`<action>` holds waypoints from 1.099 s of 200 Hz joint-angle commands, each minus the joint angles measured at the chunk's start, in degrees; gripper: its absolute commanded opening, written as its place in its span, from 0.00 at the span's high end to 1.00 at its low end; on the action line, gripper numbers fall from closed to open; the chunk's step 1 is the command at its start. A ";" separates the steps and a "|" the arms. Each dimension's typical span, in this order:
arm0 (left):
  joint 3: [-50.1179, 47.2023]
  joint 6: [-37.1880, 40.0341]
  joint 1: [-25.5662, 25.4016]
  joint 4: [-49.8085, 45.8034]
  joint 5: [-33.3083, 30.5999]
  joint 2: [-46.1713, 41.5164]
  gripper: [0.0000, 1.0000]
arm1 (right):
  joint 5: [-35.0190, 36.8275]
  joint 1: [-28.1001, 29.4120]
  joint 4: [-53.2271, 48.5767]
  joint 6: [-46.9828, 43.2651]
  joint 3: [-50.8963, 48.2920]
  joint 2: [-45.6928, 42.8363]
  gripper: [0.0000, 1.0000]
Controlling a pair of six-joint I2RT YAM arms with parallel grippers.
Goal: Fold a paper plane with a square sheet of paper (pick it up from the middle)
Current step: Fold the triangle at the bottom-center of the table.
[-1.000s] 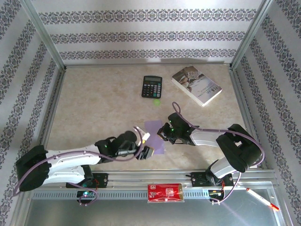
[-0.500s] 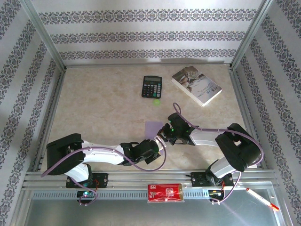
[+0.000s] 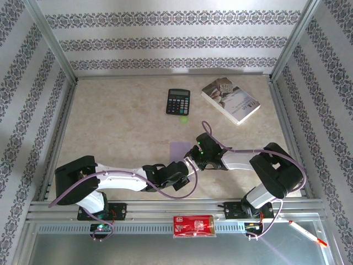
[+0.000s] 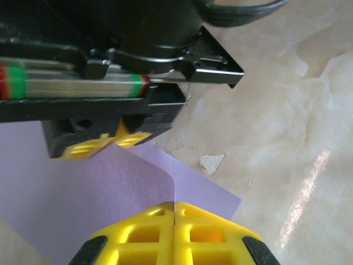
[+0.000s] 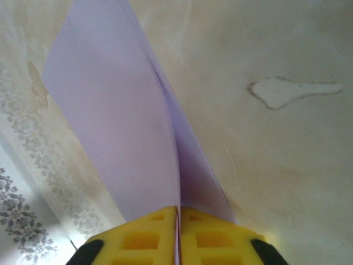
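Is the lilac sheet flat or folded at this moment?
Folded over: the square sheet of paper doubles back along a rounded bend, not lying flat.

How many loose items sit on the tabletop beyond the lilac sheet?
3: the calculator at far centre, the green disc just nearer than it, the book at far right. Small ones may be hidden nearer.

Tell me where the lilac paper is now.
Top view: the square sheet of paper is front-centre, nearer than the calculator, pinched by the left hand and right hand.
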 commanded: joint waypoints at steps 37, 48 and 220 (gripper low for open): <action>-5.20 -12.72 13.53 6.19 24.86 -5.72 1.00 | 1.59 -4.16 -3.63 -10.04 -4.07 -12.37 0.64; -6.54 -15.28 15.64 8.93 29.38 -6.11 1.00 | 2.60 -4.60 -3.93 -12.31 -4.39 -14.61 0.64; -10.44 -29.42 30.09 21.02 45.17 2.06 1.00 | -0.54 -4.56 -12.09 -34.24 14.74 13.32 0.90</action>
